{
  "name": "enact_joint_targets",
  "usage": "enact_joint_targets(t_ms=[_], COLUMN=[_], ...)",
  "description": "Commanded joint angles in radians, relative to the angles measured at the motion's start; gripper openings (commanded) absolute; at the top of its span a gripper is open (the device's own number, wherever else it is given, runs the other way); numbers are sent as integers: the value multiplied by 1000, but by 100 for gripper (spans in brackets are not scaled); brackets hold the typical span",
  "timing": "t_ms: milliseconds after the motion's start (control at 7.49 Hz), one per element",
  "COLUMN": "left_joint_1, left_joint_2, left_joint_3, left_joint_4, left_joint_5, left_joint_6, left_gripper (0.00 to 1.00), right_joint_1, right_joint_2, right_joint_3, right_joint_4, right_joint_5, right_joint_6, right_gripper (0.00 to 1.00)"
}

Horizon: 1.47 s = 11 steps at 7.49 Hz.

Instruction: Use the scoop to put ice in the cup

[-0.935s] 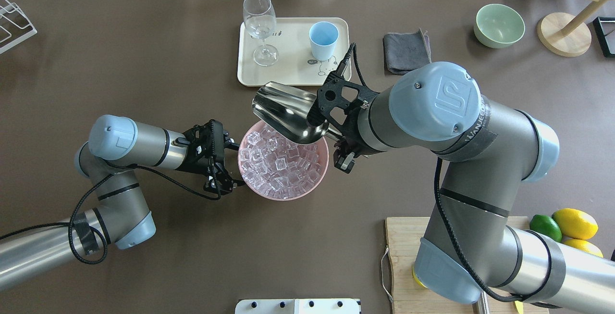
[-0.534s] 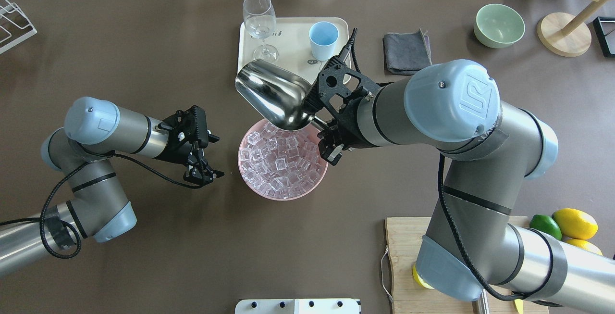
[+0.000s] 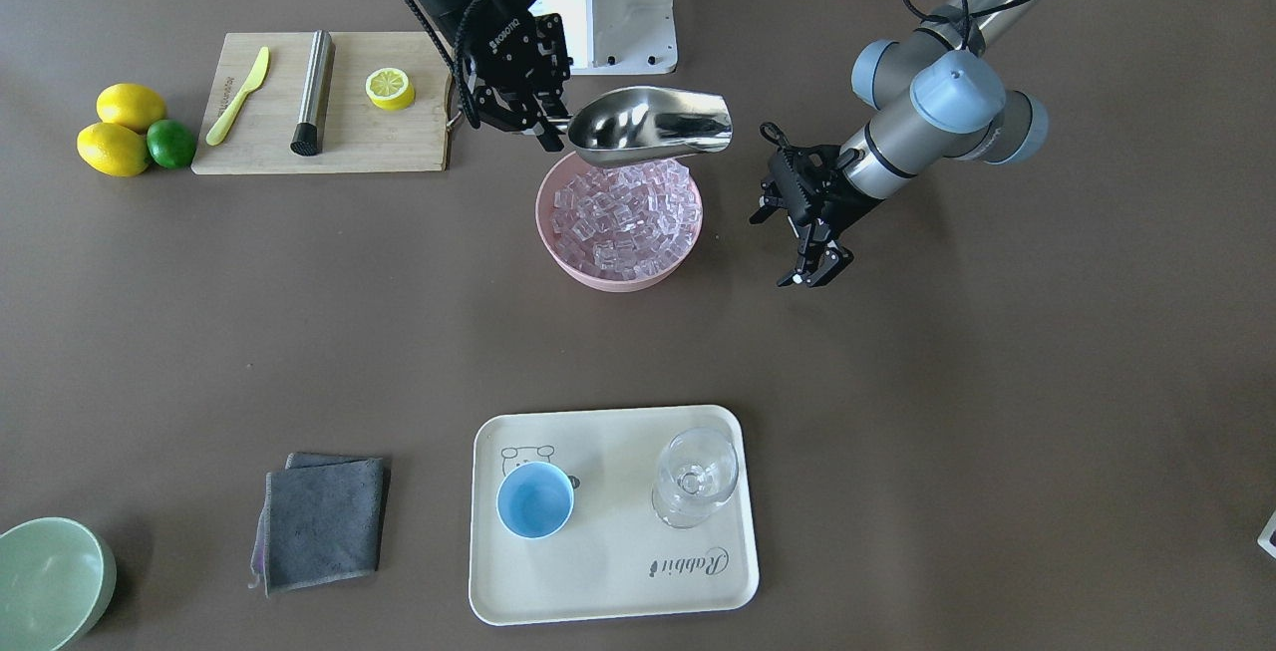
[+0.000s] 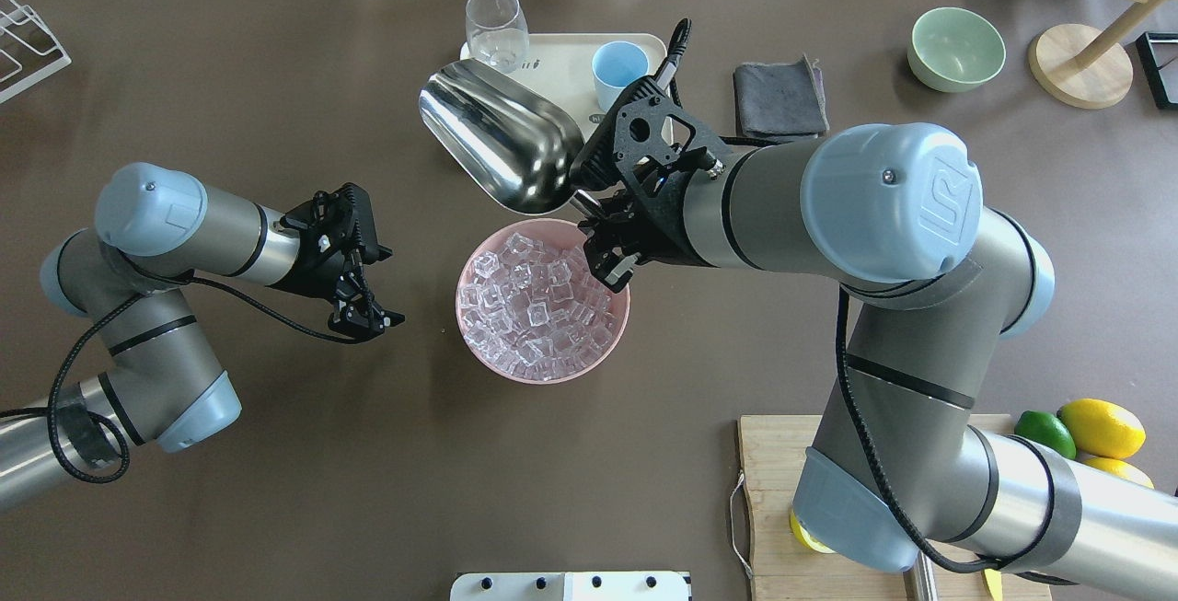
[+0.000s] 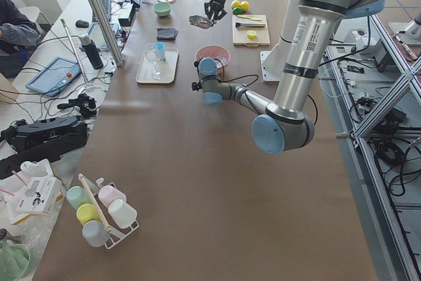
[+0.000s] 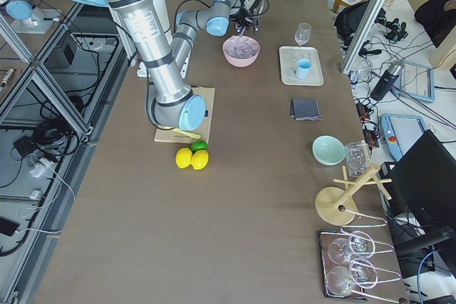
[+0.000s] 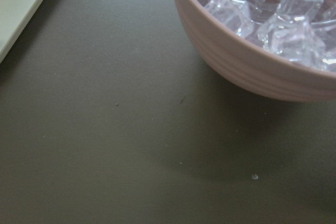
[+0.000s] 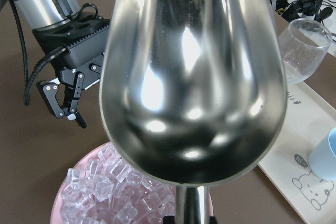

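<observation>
Scoop (image 4: 497,145), empty, is clamped by its handle in my right fingers (image 4: 614,268) above the ice (image 4: 538,306); left fingers (image 8: 51,98) apart. Swinging toward the far cup (image 4: 618,65) now could clip the wine glass (image 4: 497,26).

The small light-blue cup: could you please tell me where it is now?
In the overhead view the light-blue cup stands on the cream tray, right of the clear stemmed glass.
</observation>
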<state>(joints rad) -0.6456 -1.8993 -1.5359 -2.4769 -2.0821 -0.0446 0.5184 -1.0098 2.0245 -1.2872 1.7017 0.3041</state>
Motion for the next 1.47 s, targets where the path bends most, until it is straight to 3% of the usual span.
enact_joint_targets(t_ms=[0,267,401,935,1336], left_joint_1=[-26,-25,-25,-23,-22], left_joint_2=[5,8,8,8,8], left_joint_3=[-1,-10,-12,-13,-13], left_joint_4=[21,21,21,21,21], left_joint_5=[-30,-30,-30,-30,-30], left_joint_6=[0,-1,-1,-1,-1], left_gripper=[98,98,98,98,98], right_joint_1=[2,2,2,63,94], right_joint_2=[0,3,13,82,149], right_joint_3=[-6,-33,-44,-17,-12], right_joint_4=[54,42,-56,-598,-1025], right_joint_5=[-36,-31,-14,257,311], right_joint_6=[23,21,20,-48,-260], right_gripper=[0,0,0,0,0])
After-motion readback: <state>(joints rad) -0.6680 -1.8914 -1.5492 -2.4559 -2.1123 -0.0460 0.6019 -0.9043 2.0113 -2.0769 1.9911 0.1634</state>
